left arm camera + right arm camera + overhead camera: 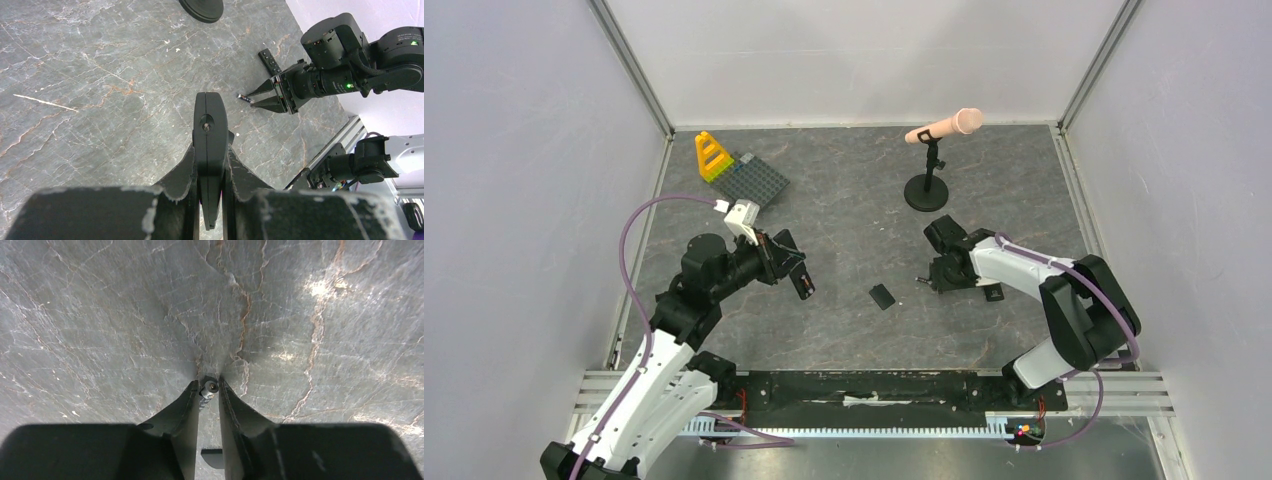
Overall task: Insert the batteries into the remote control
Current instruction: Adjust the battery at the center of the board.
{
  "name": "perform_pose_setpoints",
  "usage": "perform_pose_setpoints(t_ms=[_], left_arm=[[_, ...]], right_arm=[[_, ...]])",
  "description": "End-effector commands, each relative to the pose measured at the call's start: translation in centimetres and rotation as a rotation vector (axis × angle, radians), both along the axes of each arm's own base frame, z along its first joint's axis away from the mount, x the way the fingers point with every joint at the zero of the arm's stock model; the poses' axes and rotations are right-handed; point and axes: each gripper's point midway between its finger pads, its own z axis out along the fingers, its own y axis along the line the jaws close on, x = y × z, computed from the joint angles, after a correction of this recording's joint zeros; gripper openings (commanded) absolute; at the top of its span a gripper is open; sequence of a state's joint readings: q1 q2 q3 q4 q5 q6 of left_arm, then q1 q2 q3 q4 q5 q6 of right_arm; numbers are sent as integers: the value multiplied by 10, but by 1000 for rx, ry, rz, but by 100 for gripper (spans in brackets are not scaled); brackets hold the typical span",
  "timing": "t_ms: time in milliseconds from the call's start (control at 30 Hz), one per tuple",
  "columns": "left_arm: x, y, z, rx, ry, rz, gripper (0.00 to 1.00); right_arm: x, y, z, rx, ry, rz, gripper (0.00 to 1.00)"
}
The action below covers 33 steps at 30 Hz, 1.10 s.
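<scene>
My left gripper (pixel 796 272) is shut on the remote control (pixel 804 283), a slim black bar held off the table. In the left wrist view the remote control (pixel 210 125) stands edge-on between the fingers, reaching past them. A small black cover (pixel 882 296) lies flat on the table between the arms. My right gripper (pixel 207 385) is down at the table, its fingertips still part open on either side of a tiny silvery battery (pixel 210 387) seen end-on. The left wrist view shows that battery (pixel 244 98) poking out of the right gripper's (pixel 257 97) tips.
A second black remote with rows of buttons (pixel 270 60) lies beside the right arm's wrist. A pink microphone on a round black stand (pixel 927 190) is behind it. A grey baseplate (pixel 759 180) with a yellow toy (pixel 712 157) sits at the back left.
</scene>
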<state>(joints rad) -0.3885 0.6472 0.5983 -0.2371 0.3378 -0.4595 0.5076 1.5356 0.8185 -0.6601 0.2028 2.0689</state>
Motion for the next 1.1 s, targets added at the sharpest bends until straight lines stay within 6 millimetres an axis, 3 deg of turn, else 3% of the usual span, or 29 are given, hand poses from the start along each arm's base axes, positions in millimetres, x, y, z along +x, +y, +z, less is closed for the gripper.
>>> perform_pose_setpoints(t_ms=[0,100,267,433,833,1067], left_arm=[[5,4,6,20,-55,15,2],[5,4,5,22,-54,17,2],[5,5,4,26,-50,20,2],[6,5,4,28,-52,24,2],[7,9,3,37,-52,43,2],[8,10,3,41,-52,49,2]], right_arm=[[9,-14,2,-2,-23,-256,20],[12,-20,6,-39,-42,-248,20],[18,-18,17,-66,-36,-198,46],[21,-5,23,-38,-28,-146,53],[22,7,13,-26,24,-126,50],[16,2,1,-58,56,-111,32]])
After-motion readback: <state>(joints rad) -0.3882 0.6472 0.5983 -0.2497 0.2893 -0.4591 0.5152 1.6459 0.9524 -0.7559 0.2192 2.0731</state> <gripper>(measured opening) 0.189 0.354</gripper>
